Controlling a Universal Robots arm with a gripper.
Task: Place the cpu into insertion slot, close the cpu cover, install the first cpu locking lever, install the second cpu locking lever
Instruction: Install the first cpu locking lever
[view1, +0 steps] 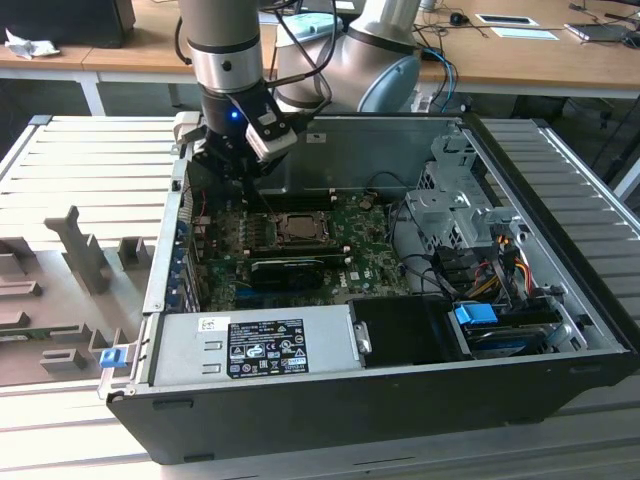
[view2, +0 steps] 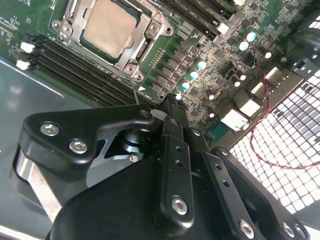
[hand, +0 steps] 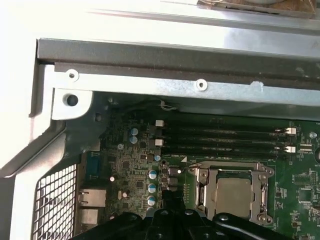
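Silver-grey cpu (view2: 109, 31): flat square framed by thin metal cpu cover (view2: 74, 24).
End effector (view2: 172, 102): black, over green board (hand: 300, 185); grip shut; whether it holds anything cannot be told.
Counter (view1: 90, 160): grey ribbed panels.

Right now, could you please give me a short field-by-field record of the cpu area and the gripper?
cpu cover: down flat, framing the cpu
cpu: lies flat inside the cover's window
thin rod: runs from the cover's corner towards the gripper
gripper: above the motherboard beside the cover, nearest the rod
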